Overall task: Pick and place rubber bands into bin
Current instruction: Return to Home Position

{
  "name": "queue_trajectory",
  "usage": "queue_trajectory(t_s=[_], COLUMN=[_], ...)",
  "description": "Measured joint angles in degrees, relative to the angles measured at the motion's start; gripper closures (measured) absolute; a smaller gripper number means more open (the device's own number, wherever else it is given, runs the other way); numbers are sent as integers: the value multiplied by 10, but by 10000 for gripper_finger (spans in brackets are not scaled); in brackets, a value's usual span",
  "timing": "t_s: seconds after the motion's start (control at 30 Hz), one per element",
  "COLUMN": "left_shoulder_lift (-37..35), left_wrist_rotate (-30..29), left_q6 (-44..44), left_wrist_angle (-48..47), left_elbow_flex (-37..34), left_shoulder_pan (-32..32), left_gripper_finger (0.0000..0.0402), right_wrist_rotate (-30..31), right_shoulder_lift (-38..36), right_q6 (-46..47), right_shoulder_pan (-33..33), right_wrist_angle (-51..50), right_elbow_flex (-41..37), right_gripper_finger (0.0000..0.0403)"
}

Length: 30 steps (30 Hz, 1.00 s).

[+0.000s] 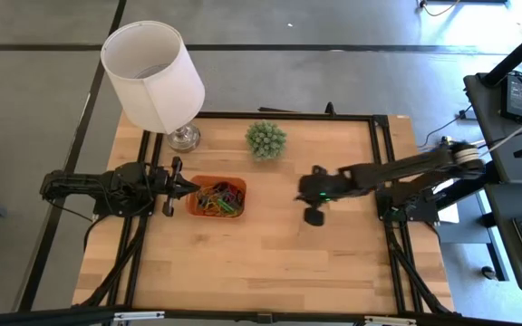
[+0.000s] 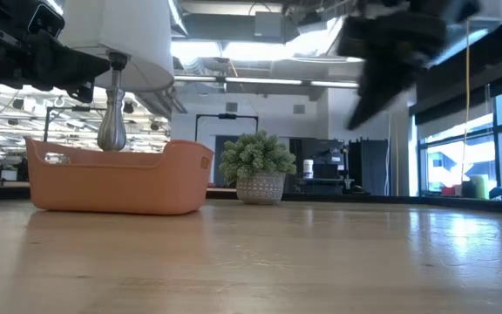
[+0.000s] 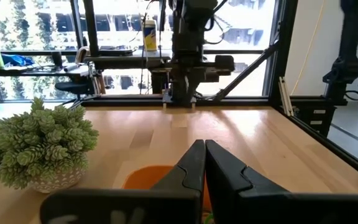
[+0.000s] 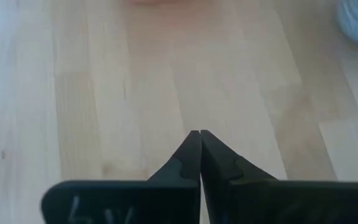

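The orange bin (image 1: pixel 208 180) stands on the table left of centre and holds a heap of coloured rubber bands (image 1: pixel 219 199). In the low view the bin (image 2: pixel 116 179) rests flat on the wood. My left gripper (image 1: pixel 193 187) is shut and level, hovering above the bin's left rim with nothing in it; its own view shows its shut fingers (image 3: pixel 201 146) over the orange bin (image 3: pixel 145 177). My right gripper (image 1: pixel 303 192) is shut and slants down over bare wood right of the bin. In its wrist view, nothing is between its fingertips (image 4: pixel 196 134).
A white lampshade (image 1: pixel 152 71) on a metal base (image 1: pixel 184 138) stands at the far left. A small potted plant (image 1: pixel 266 139) sits at the far middle. Bare wood (image 1: pixel 279 263) stretches across the near half of the table.
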Motion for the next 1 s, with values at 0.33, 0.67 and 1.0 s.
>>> queue_trajectory(t_s=[0.33, 0.67, 1.0], left_shoulder_lift=[0, 0, 0], left_wrist_rotate=[0, 0, 0], left_q6=[0, 0, 0], left_wrist_angle=[-2, -2, -2], left_elbow_flex=[0, 0, 0], left_shoulder_pan=[0, 0, 0], left_gripper_finger=[395, 395, 395], right_wrist_rotate=[0, -3, -72], right_shoulder_lift=[-238, -428, -597], right_q6=[-7, -54, -52], right_shoulder_pan=[-2, -42, -75], right_wrist_angle=[130, 292, 357], right_elbow_flex=[-228, -379, -483], right_gripper_finger=[398, 400, 401])
